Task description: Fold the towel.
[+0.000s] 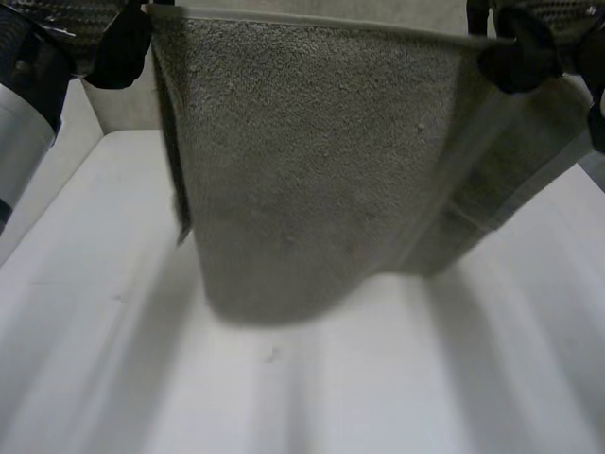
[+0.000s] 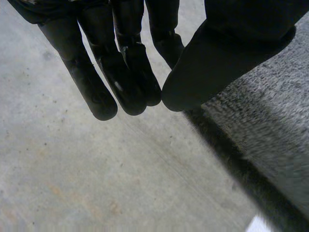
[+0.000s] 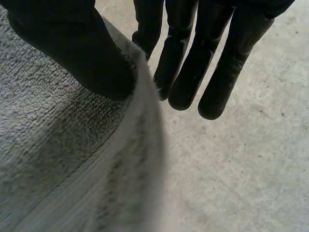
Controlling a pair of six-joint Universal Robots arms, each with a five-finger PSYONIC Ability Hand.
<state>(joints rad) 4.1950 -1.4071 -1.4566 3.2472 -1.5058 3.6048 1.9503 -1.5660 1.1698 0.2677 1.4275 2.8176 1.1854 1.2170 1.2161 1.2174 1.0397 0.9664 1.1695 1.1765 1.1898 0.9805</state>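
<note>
Hanging above the white table [image 1: 85, 359], the grey towel [image 1: 302, 161] is stretched between both hands, and its lower edge sags toward the middle of the frame. I see the left hand [image 1: 123, 47] at the upper left pinching one top corner between thumb and straight fingers [image 2: 128, 82] (the cloth begins just at the thumb tip). The right hand [image 1: 515, 57] at the upper right grips the other corner, with the towel edge passing between its thumb and fingers [image 3: 188, 72].
</note>
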